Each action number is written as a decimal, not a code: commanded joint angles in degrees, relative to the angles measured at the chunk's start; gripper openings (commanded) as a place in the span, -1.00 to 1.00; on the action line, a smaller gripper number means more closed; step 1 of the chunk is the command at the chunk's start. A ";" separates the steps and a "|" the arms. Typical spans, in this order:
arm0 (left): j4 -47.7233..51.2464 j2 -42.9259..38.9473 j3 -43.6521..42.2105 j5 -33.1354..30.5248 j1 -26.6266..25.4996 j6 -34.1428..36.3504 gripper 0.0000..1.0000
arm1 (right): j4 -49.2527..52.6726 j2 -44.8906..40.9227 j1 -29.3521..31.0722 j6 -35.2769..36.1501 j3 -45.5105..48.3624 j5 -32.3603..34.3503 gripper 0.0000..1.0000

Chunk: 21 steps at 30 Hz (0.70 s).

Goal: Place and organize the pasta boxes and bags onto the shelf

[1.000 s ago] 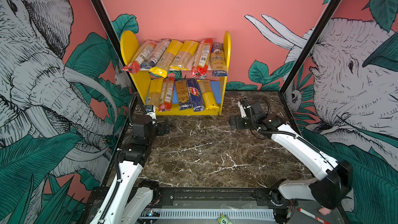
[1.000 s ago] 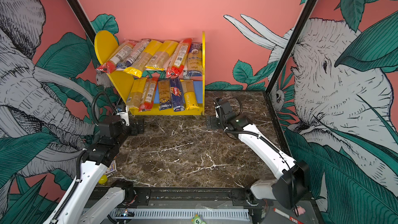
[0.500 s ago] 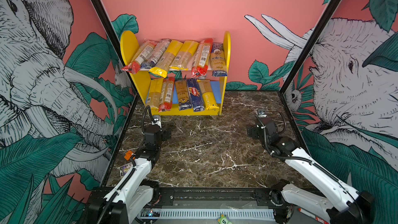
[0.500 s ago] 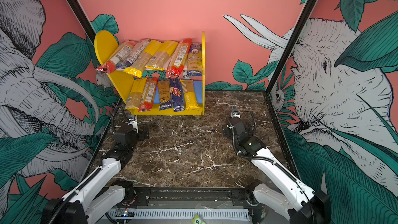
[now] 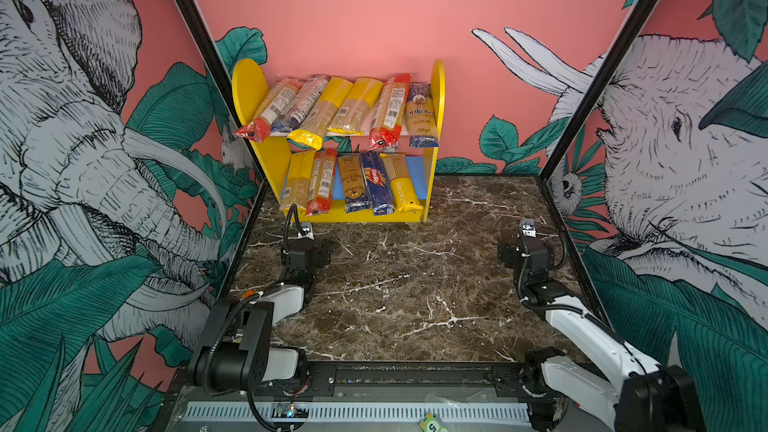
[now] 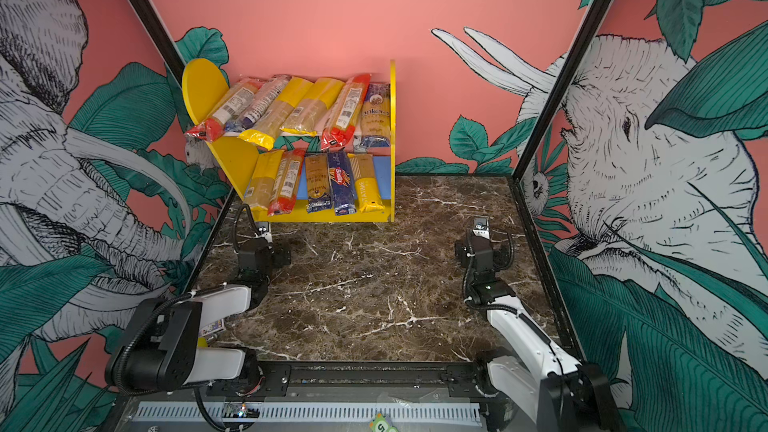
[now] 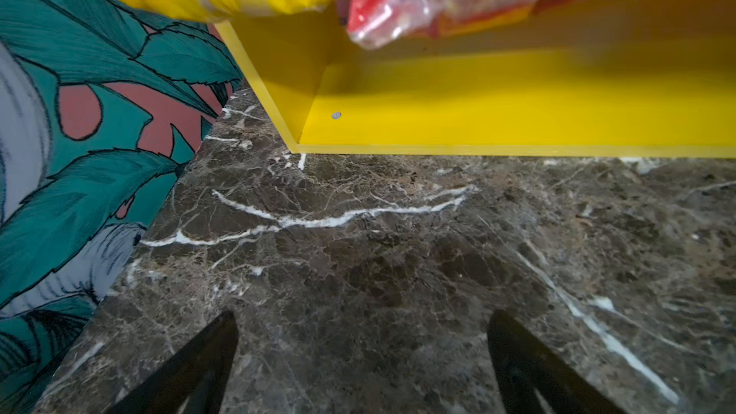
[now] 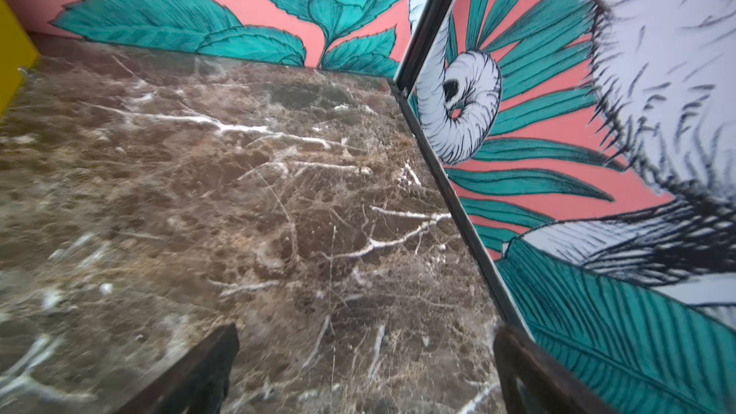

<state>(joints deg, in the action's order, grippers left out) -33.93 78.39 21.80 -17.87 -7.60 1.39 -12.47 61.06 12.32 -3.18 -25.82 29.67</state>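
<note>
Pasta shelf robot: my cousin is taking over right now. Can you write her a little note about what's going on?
Left gripper: open, empty, low over the brown marble table, by the left end of the yellow two-tier shelf.
Right gripper: open, empty, over the table near the right wall.
Pasta: six long spaghetti bags on the pale upper board; four more and the dark blue Barilla bag on the blue lower board.
Done: every pack in view is shelved; none shows on the table.
Left: maybe straighten the upper bags, which lie slanted and overhang the front edge.
</note>
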 commanded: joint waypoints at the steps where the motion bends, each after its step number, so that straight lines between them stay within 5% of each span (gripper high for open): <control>1: -8.86 -0.90 -0.76 -0.06 0.73 2.76 0.99 | -19.44 6.96 -3.06 0.60 4.00 -4.35 0.98; 8: -23.23 7.47 -3.05 0.92 2.62 3.19 0.98 | -35.86 20.39 -6.21 2.64 4.41 -5.67 0.98; 12: -26.43 12.17 -2.09 4.28 2.89 4.25 0.97 | -46.15 28.97 -7.04 4.51 5.28 -12.31 0.98; 17: -18.32 10.95 0.63 8.41 4.25 3.35 0.99 | -38.09 27.37 -11.01 2.79 2.95 -24.14 0.99; 21: -17.18 11.14 1.43 11.32 4.60 4.17 0.99 | -39.23 27.54 -12.50 2.23 3.44 -27.49 0.99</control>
<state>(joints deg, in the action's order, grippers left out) -51.75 90.08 22.48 -9.80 -3.31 4.36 -48.86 88.90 0.34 -0.38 -21.80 7.92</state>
